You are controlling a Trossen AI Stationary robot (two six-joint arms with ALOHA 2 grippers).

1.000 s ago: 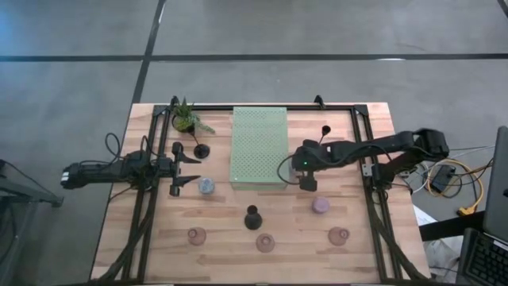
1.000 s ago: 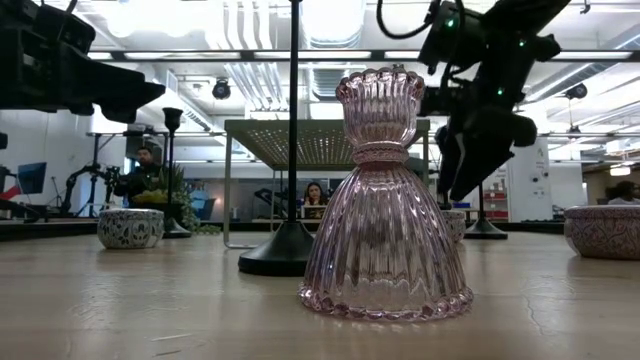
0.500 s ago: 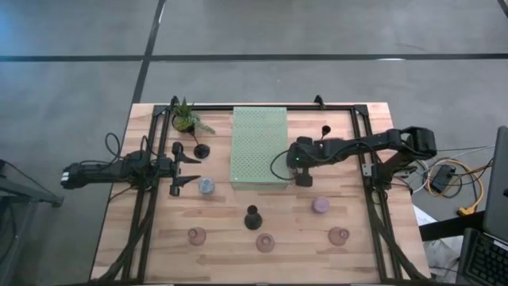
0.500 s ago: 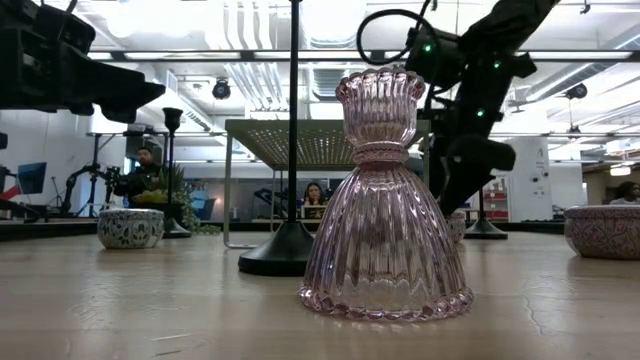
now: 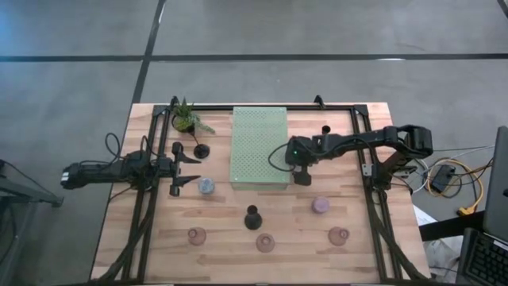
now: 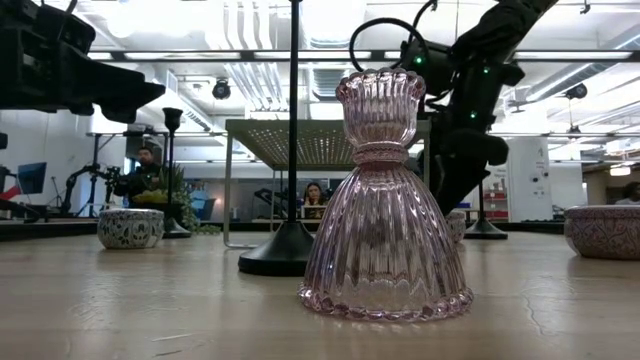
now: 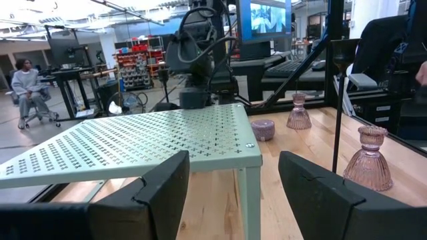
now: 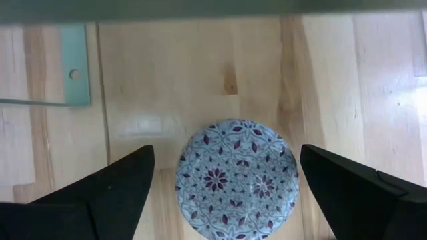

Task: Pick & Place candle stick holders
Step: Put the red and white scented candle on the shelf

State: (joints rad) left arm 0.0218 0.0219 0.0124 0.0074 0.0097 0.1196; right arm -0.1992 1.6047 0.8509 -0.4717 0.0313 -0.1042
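Note:
My right gripper [image 5: 302,176] is open, fingers pointing down, by the near right corner of the pale green mat [image 5: 259,147]. In the right wrist view it [image 8: 227,153] stands over a round blue-patterned cup [image 8: 233,179], a finger on either side and clear of it. The cup rests on the table. My left gripper [image 5: 189,171] is open and empty at the table's left, beside a pale blue cup [image 5: 205,186]. Black candlesticks stand at the left [image 5: 200,149], the middle [image 5: 252,216] and the far right [image 5: 324,129]. A lilac cup [image 5: 321,205] stands right of centre.
Three pink ribbed glass holders [image 5: 196,235] [image 5: 265,243] [image 5: 339,235] stand along the near edge; one fills the low view [image 6: 385,200]. A small potted plant [image 5: 187,117] stands at the far left. The mat is raised on legs [image 7: 250,193].
My right gripper has moved toward the table's left edge, closer to the mat's near right corner. My left arm has kept still.

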